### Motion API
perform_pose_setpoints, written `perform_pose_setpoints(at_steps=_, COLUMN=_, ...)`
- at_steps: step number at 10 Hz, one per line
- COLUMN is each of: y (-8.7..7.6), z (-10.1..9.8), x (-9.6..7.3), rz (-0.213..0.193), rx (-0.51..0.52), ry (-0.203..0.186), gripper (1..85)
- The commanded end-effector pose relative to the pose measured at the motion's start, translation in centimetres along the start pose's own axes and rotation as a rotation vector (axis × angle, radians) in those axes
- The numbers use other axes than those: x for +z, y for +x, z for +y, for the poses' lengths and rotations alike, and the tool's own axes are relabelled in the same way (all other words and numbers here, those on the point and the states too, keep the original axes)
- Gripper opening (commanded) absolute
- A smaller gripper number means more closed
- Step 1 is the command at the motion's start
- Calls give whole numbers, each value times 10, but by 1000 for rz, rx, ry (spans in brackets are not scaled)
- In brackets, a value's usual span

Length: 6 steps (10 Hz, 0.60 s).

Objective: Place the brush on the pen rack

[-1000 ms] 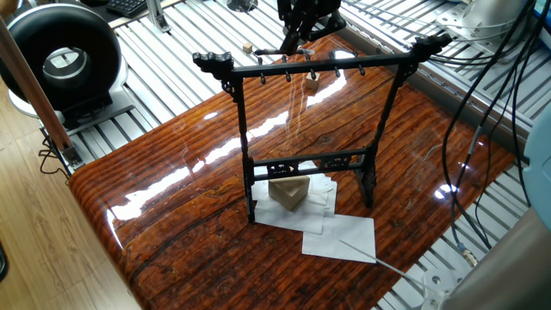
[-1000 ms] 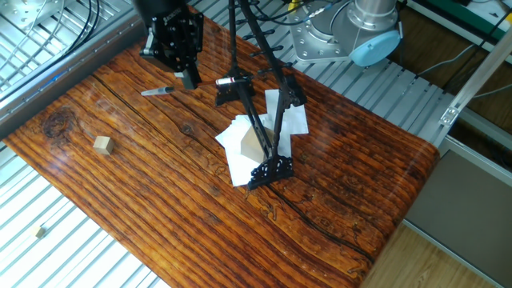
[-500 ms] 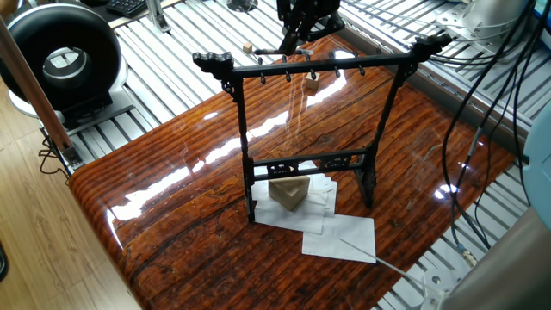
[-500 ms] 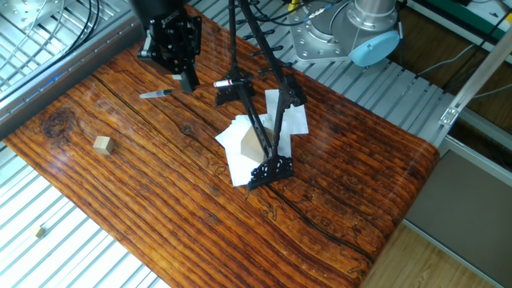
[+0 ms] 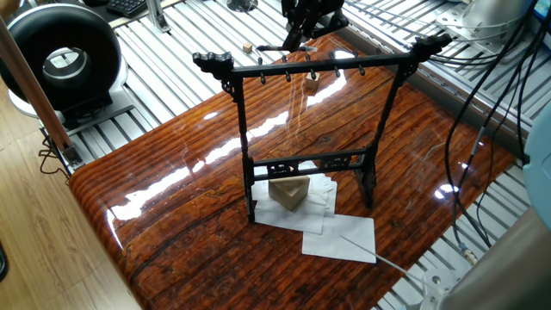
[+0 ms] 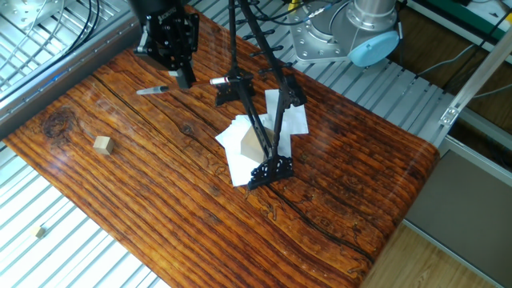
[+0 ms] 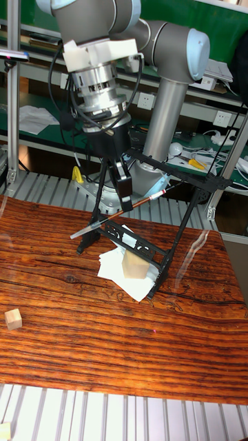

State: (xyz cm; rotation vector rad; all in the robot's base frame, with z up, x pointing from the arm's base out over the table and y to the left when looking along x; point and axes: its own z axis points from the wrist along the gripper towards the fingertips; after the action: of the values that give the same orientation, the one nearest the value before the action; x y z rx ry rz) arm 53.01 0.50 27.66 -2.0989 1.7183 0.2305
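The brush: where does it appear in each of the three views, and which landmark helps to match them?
One fixed view: the brush is top centre, behind the crossbar.
The other fixed view: upper left, left of the rack.
Tall fixed view: centre, slanted, in the gripper.
Shared landmark: the pen rack.

table: wood, reddish-brown with dark grain lines, glossy varnish that mirrors the lights
pen rack: black, matt, smooth uprights, ornate lower rail; metal or plastic cannot be told
sheets: white paper, matt, flat under the rack
block: pale bare wood, matt
brush: slim shaft, dark with a reddish-brown stretch, smooth
gripper: black, matt fingers
arm: grey, smooth, slight sheen
surround: ribbed silver metal
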Motion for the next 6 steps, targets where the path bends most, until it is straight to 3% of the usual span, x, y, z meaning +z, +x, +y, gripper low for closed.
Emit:
perform_pose_setpoints(at_steps=1, y=-2, z=1, x=-8, rz=-11, rx=7, ry=12, gripper=10)
perform_pose_setpoints(at_steps=6, y=4, z=-10, x=0, rz=28, rx=10, ry=49, gripper=10)
